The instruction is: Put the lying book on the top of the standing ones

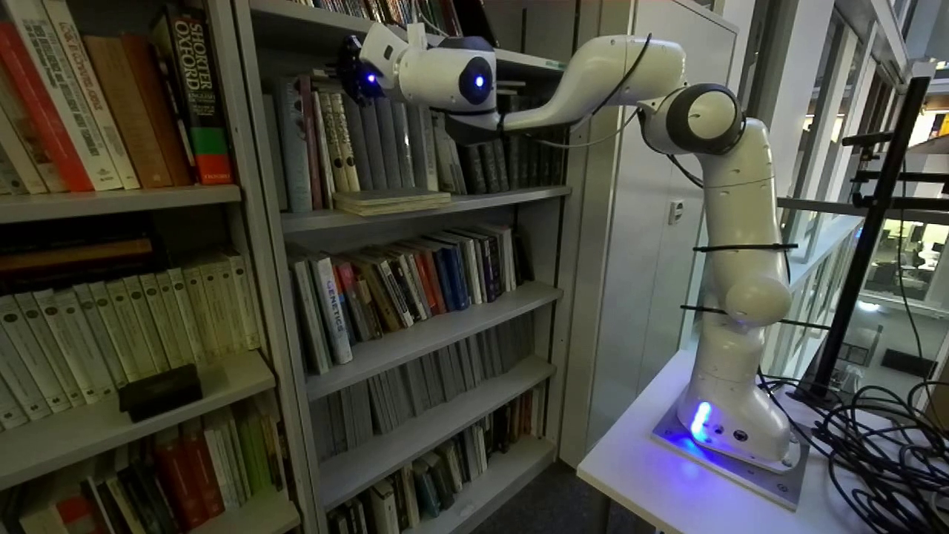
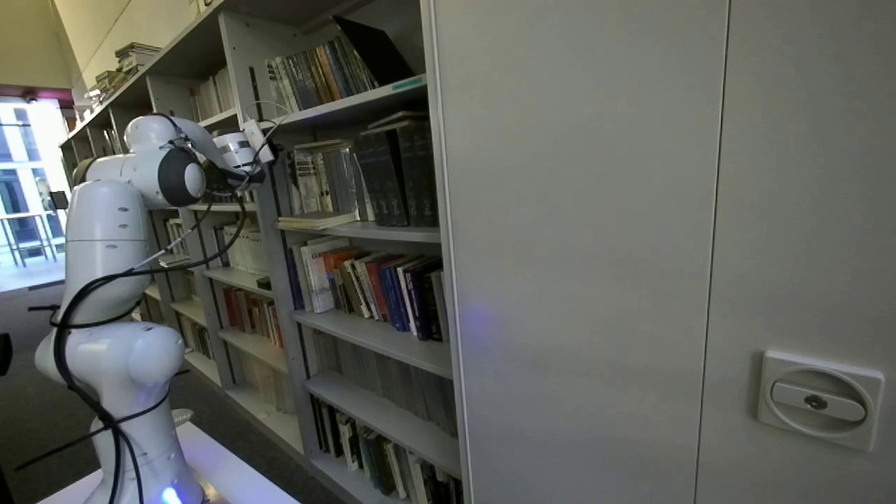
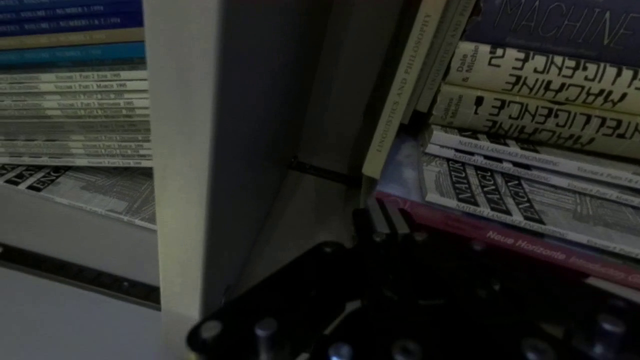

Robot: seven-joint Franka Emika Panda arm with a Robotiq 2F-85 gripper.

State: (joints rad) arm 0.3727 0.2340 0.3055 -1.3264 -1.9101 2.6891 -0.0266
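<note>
White and jointed, the arm (image 1: pixel 745 211) rises from a table (image 1: pixel 630 452) and reaches across to a bookcase (image 1: pixel 265 208), its gripper (image 3: pixel 388 220) near the top ends of the standing books (image 1: pixel 379 144). The jaws are pressed together; in the wrist view they sit just beside the end of a red book (image 3: pixel 500 241) lettered "Neue Horizonte", though whether they touch it I cannot tell. In both exterior views the lying book (image 1: pixel 393 202) is flat on the shelf (image 1: pixel 511 198), at its front edge before the standing books, below the gripper and well apart from it. Across the top ends of those books runs a cream spine (image 3: pixel 402 95) reading "Linguistics and Philosophy". 1 shelf lower stands a colourful row (image 1: pixel 428 278), with a white book (image 1: pixel 334 311) marked "Genetics" near 1 end. Black cables (image 1: pixel 882 445) lie tangled beside the arm.
</note>
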